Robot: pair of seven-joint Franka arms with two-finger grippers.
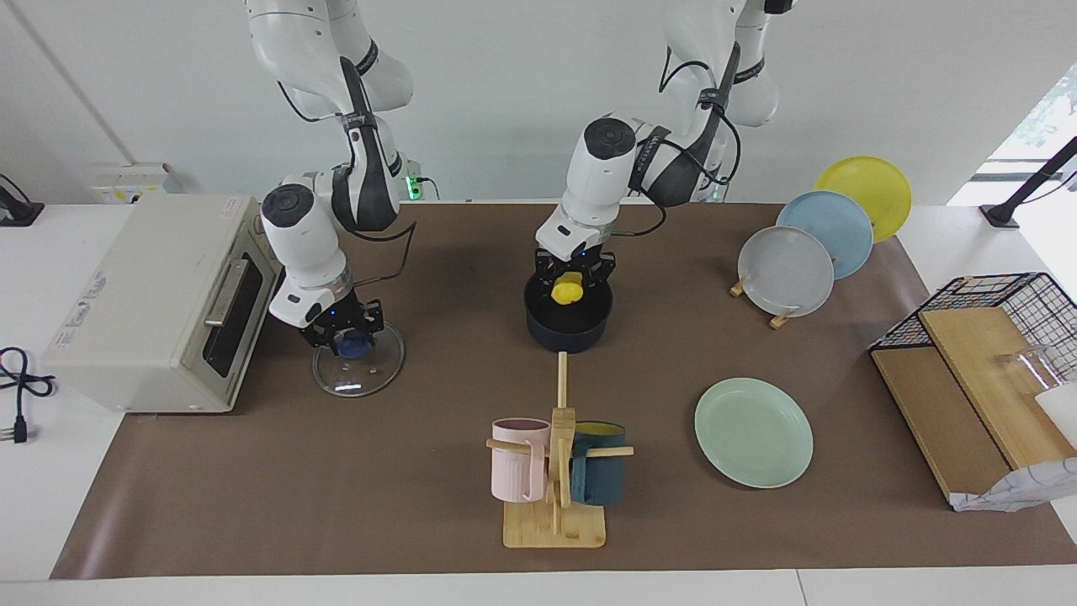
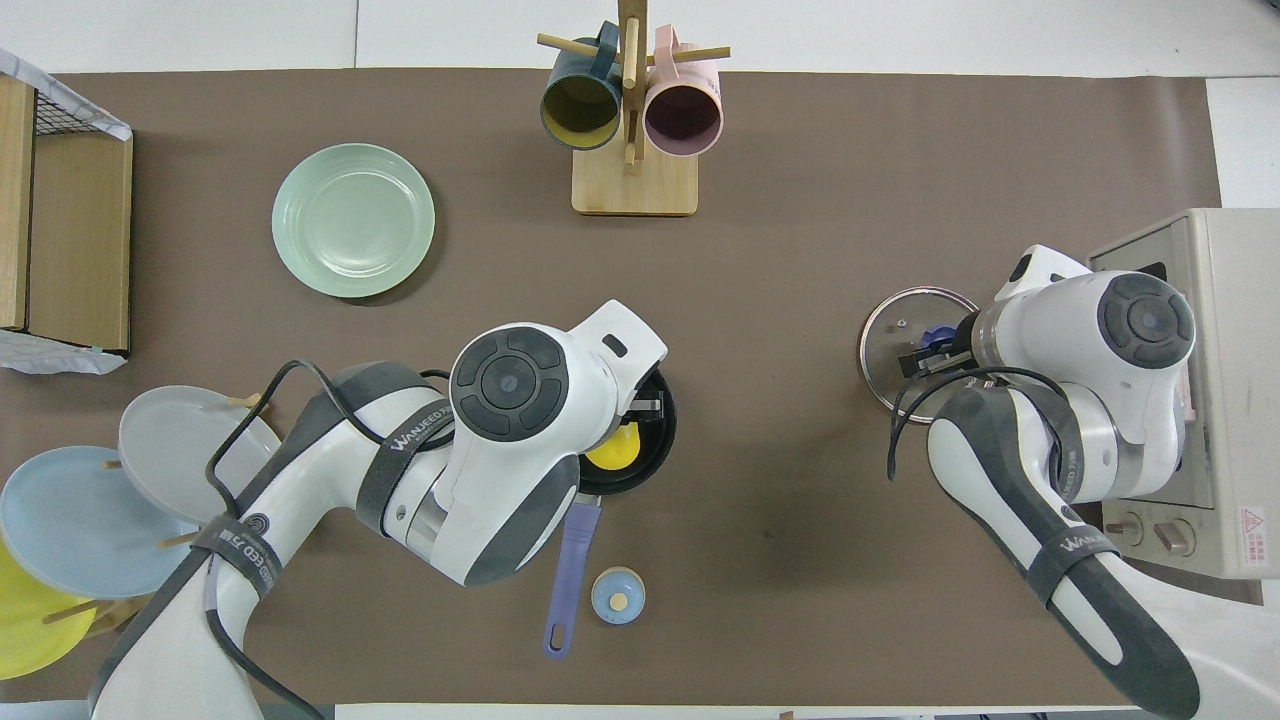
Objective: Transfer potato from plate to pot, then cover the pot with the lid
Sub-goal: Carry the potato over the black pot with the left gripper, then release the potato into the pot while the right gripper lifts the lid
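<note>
Yellow potato (image 1: 568, 289), navy pot (image 1: 569, 324) with blue handle (image 2: 572, 566), mint-green plate (image 1: 753, 432), clear lid (image 1: 358, 360) with blue knob (image 1: 353, 342), brown tabletop (image 1: 336, 480), pink mug (image 1: 519, 459), teal mug (image 1: 599, 475).

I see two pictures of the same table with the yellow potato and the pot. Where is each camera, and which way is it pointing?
Facing view: high across the table, looking at both robots; arms are cut off at the top, left gripper holding the potato over the pot, right gripper at the lid.
Overhead view: above the robots' end, looking steeply down; arms enter from the bottom.
Shared: pot, lid, plate, half a turn apart.
</note>
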